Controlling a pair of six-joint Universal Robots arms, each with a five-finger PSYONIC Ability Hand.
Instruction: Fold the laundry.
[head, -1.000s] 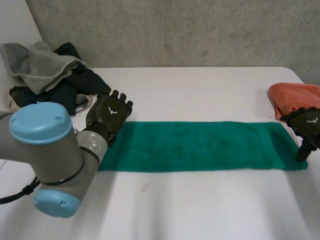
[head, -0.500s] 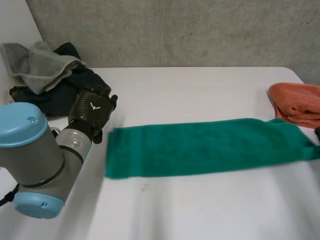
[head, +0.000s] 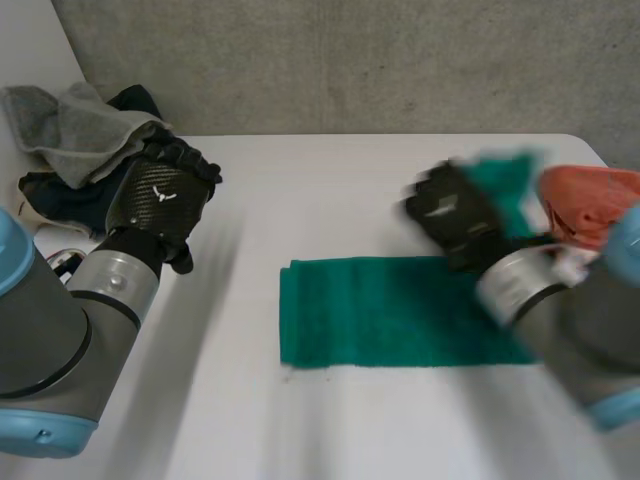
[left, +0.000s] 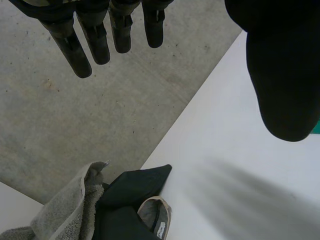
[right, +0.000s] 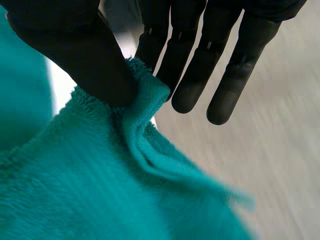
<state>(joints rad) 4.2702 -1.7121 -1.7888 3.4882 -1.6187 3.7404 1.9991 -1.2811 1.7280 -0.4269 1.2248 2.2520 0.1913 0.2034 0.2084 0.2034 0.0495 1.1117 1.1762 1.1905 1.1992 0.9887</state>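
A green towel (head: 390, 310) lies across the middle of the white table (head: 330, 190), its right end lifted. My right hand (head: 455, 215) holds that end up above the towel's right half, pinching the towel's edge (right: 145, 87) between thumb and fingers (right: 187, 95). My left hand (head: 160, 200) hovers open at the table's left, clear of the towel, its fingers (left: 95, 40) straight and empty above the laundry pile.
A pile of grey and dark laundry (head: 80, 150) sits at the table's far left corner; the same laundry (left: 120, 205) lies beneath my left hand. A folded orange cloth (head: 590, 205) rests at the right edge. A concrete wall stands behind the table.
My right hand closed on the towel's right end, lifted it and carried it leftward over the towel. My left hand drew back to the left.
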